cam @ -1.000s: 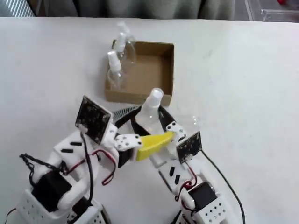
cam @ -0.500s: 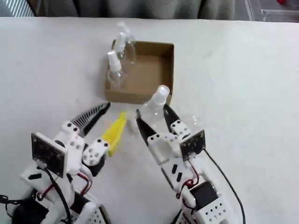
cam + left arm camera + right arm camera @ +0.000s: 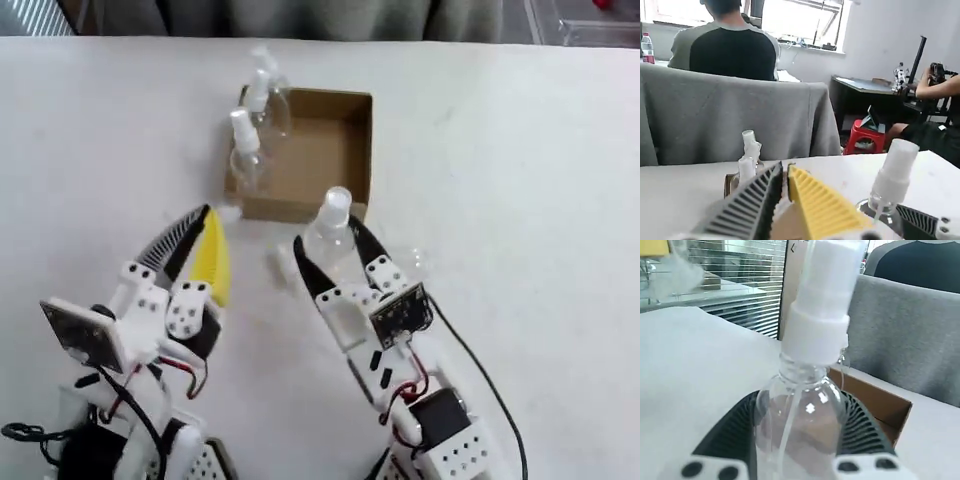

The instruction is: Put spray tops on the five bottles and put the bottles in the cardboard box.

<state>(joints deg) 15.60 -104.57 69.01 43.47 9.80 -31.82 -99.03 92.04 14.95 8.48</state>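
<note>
A clear bottle (image 3: 328,238) with a white spray top (image 3: 336,204) stands upright just in front of the cardboard box (image 3: 360,150). My right gripper (image 3: 329,240) is shut on its body, one black finger on each side. The right wrist view has the bottle (image 3: 797,425) between the fingers (image 3: 740,425), with the box (image 3: 875,395) behind. Three more capped bottles (image 3: 247,150) stand at the box's left wall. My left gripper (image 3: 208,214), with one black and one yellow finger, is shut and empty, off to the left of the held bottle (image 3: 892,175).
A small clear item (image 3: 418,261) lies on the white table just right of the right gripper. The box's right half is bare cardboard. Open tabletop lies to the far left and right. A grey-covered chair back (image 3: 730,115) stands behind the table.
My left gripper has drawn back from the bottle towards the left, opened on the way, and now has its fingers together. The right gripper has kept hold of the bottle, nearly still.
</note>
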